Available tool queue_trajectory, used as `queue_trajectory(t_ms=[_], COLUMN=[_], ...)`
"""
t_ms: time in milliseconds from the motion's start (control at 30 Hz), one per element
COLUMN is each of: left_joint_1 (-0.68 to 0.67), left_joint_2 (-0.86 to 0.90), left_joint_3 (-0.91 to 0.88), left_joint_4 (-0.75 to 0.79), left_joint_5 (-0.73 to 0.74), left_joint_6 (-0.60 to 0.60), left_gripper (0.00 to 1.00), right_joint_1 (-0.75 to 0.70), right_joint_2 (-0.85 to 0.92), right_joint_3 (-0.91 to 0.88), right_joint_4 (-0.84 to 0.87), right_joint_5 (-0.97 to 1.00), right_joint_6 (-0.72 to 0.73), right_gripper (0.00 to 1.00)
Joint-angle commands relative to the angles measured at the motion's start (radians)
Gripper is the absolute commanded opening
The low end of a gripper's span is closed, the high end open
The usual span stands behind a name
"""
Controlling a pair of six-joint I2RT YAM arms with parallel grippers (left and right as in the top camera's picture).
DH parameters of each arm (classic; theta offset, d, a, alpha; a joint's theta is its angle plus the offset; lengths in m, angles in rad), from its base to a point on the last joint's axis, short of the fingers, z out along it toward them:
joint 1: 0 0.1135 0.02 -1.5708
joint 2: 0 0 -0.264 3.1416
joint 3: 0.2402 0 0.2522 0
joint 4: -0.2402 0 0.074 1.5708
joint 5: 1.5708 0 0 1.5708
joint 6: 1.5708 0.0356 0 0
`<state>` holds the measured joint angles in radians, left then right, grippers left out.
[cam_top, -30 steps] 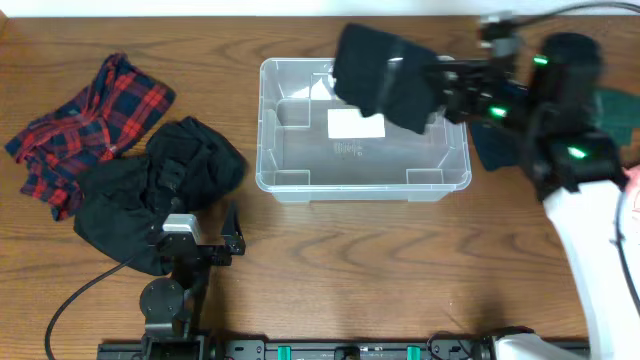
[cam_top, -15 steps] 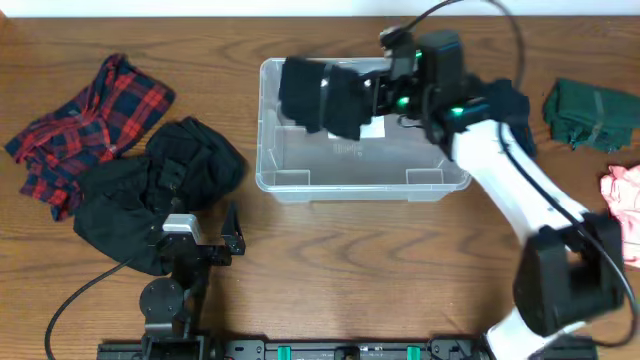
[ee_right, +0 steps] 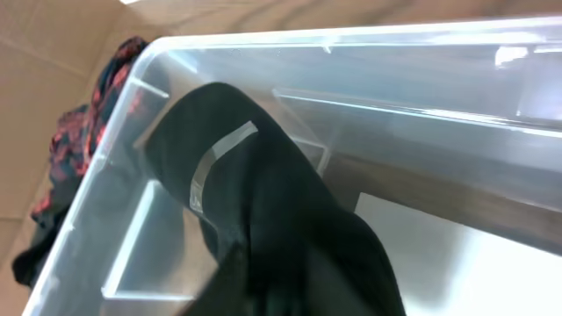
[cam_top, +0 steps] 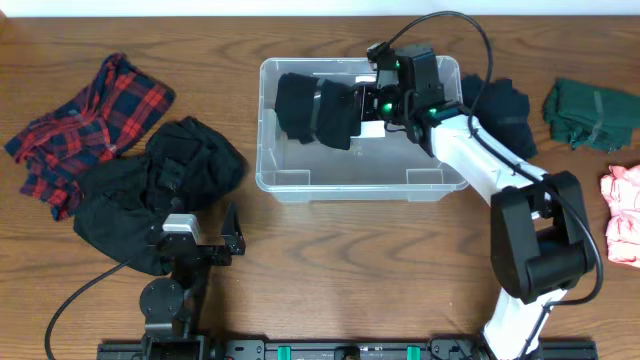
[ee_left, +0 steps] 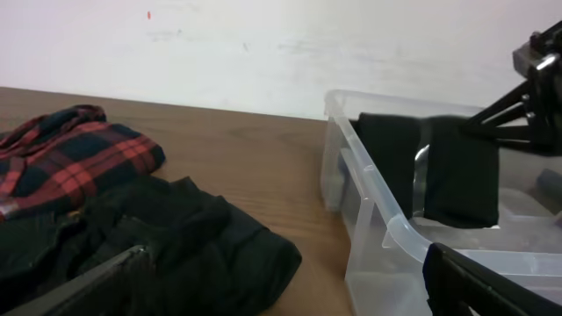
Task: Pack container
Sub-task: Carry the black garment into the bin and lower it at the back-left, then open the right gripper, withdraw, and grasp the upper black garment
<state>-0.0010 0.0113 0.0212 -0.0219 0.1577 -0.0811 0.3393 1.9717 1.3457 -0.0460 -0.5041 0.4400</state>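
Observation:
The clear plastic container [cam_top: 278, 185] stands at the table's middle back; its near corner shows in the left wrist view [ee_left: 397, 237] and its inside in the right wrist view [ee_right: 105, 202]. My right gripper [cam_top: 368, 102] is opening on a folded black garment [cam_top: 315, 108] with a clear band, inside the container's left half; the garment fills the right wrist view [ee_right: 281, 228] and shows in the left wrist view [ee_left: 457, 171]. My left gripper [cam_top: 232, 232] is open and empty, low near the front left, beside a black garment pile [cam_top: 160, 190].
A red plaid shirt [cam_top: 85, 125] lies at the far left, also in the left wrist view [ee_left: 70, 162]. A dark navy garment [cam_top: 500, 105] lies right of the container. A green garment [cam_top: 590, 112] and a pink garment [cam_top: 625, 210] lie at the right edge.
My right arm has carried the black garment leftward from the container's right rim and lowered it into the container's left half. The left arm has not moved.

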Motion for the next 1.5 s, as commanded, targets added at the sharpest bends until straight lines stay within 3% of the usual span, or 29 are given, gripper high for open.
queue_trajectory(t_ms=[0, 67, 633, 733, 900, 1000, 1267, 1467], left_joint_1=[0.005, 0.005, 0.005, 0.005, 0.005, 0.005, 0.005, 0.005], left_joint_2=[-0.001, -0.001, -0.001, -0.001, -0.001, -0.001, -0.001, -0.001], left_joint_3=[-0.017, -0.017, -0.017, -0.017, -0.017, -0.017, -0.017, -0.017], left_joint_4=[-0.034, -0.034, -0.034, -0.034, -0.034, -0.034, -0.034, -0.034], left_joint_5=[0.018, 0.018, 0.018, 0.018, 0.018, 0.018, 0.018, 0.018], left_joint_6=[-0.002, -0.002, -0.002, -0.002, -0.002, -0.002, -0.002, -0.002], left_gripper=[0.98, 0.98, 0.98, 0.98, 0.98, 0.98, 0.98, 0.98], right_joint_1=[0.011, 0.011, 0.004, 0.005, 0.03, 0.041, -0.025, -0.243], right_joint_2=[0.008, 0.007, -0.122, -0.128, -0.113, -0.114, -0.26, -0.444], right_joint_3=[0.025, 0.025, 0.045, 0.045, 0.045, 0.045, 0.046, 0.046], right_joint_4=[0.01, 0.013, 0.027, 0.024, -0.034, -0.064, -0.158, -0.407], right_joint_5=[-0.023, -0.023, -0.033, -0.022, 0.055, 0.086, 0.083, 0.097], right_joint_6=[0.006, -0.015, -0.143, -0.15, -0.18, -0.187, -0.166, -0.165], right_gripper=[0.67, 0.73, 0.7, 0.6, 0.18, 0.02, 0.01, 0.16])
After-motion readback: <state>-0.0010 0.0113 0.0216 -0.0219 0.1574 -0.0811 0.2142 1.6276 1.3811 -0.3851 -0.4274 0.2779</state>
